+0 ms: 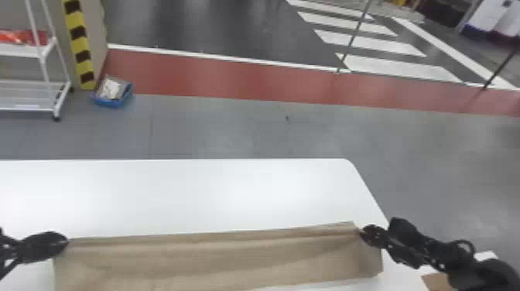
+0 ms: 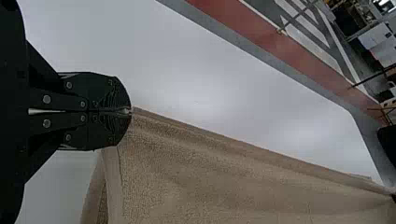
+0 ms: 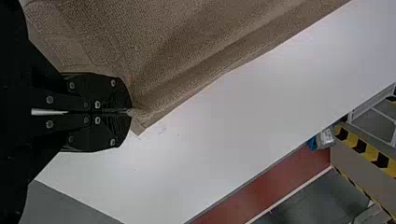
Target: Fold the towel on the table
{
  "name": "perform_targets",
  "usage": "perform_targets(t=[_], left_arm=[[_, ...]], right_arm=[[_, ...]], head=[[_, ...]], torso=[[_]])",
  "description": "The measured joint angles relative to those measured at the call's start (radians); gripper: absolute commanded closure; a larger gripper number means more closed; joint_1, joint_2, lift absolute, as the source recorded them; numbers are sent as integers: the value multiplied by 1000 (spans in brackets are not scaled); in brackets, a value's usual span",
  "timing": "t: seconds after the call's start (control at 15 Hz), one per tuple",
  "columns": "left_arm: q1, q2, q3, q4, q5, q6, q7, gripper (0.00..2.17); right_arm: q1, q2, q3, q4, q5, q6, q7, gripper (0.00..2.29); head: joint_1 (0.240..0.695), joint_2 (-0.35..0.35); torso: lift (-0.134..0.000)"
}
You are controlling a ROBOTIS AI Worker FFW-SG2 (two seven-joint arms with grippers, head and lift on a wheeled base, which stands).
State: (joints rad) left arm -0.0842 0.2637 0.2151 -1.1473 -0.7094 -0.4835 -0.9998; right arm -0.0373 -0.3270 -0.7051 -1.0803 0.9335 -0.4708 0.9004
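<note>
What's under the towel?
White tabletop runs up to the far edge of the towel; a lower fold peeks out by the left gripper. Anything farther under is covered.

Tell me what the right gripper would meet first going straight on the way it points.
The towel: the right gripper has it pinched near a corner. Past that, probably the table, though its clearance above the surface is hard to judge.
</note>
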Motion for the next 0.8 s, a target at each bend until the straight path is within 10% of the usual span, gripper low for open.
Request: perform_targets(t=[0.8], left_arm=[[-18,-12,-78,15,-27,29,76,1534]], right_arm=[[-24,1,21,26,11,27,-9,1953]], head=[[695,-333]], torso=[[0]])
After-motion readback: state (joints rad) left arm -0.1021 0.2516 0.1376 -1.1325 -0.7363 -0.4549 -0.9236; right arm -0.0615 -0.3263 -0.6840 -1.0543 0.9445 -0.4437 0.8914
